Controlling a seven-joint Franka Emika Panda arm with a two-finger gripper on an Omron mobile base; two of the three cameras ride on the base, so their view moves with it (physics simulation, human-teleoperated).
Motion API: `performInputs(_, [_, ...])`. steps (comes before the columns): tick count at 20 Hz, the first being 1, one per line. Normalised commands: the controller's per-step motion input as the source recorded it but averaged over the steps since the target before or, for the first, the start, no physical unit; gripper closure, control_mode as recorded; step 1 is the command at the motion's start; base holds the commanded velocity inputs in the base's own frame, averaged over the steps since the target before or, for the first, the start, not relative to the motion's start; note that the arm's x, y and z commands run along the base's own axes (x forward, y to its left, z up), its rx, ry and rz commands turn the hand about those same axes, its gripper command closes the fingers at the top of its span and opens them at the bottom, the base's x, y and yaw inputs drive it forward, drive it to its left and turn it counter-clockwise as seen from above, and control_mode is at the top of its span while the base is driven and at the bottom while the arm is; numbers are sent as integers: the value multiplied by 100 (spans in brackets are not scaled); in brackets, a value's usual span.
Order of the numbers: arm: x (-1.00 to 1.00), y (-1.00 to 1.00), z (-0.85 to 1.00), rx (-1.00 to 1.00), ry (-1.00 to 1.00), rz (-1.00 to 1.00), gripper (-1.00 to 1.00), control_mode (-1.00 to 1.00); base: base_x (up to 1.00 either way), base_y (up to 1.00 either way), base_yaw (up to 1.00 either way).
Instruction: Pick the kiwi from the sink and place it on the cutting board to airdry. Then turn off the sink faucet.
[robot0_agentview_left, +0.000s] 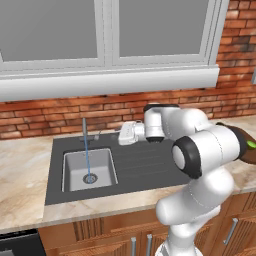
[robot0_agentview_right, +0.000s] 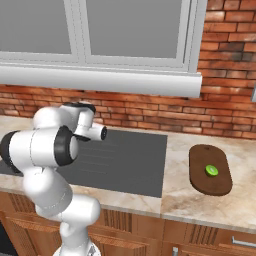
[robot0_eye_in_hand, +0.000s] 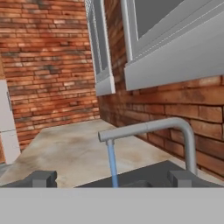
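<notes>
The kiwi (robot0_agentview_right: 211, 170) lies on the dark brown cutting board (robot0_agentview_right: 210, 185) on the counter, far right of the sink; its green edge (robot0_agentview_left: 251, 145) also peeks past my arm. Water runs from the sink faucet (robot0_agentview_left: 84, 129) in a thin blue stream into the grey basin (robot0_agentview_left: 75, 167), which holds nothing but its drain. My gripper (robot0_agentview_left: 122, 135) hangs over the ribbed surround, just right of the faucet and pointing at it, open and holding nothing. In the hand view the curved spout (robot0_eye_in_hand: 148, 127) and the stream (robot0_eye_in_hand: 112, 164) sit straight ahead between the spread fingertips (robot0_eye_in_hand: 43, 178).
A brick wall and a white window sill (robot0_agentview_left: 110, 82) rise close behind the faucet. The dark ribbed drainboard (robot0_agentview_right: 125, 160) stretches right of the basin. Marble counter (robot0_agentview_left: 25, 165) lies on both sides, and my arm's elbow (robot0_agentview_left: 205, 150) stands in front of the cutting board.
</notes>
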Motion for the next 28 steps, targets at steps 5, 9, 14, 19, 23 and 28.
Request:
performInputs(5, [19,5,-11,0,2,0,-100,-100,0,0,0])
performInputs(9, [21,3,-16,0,2,0,-100,-100,0,0,0])
performInputs(14, [17,0,-16,0,1,0,-100,-100,0,0,0])
performInputs(19, [10,2,-12,0,0,0,-100,-100,0,0,0])
performInputs(23, [9,5,-11,0,0,0,-100,-100,0,0,0])
performInputs(28, [14,7,-4,0,0,0,-100,-100,0,0,0])
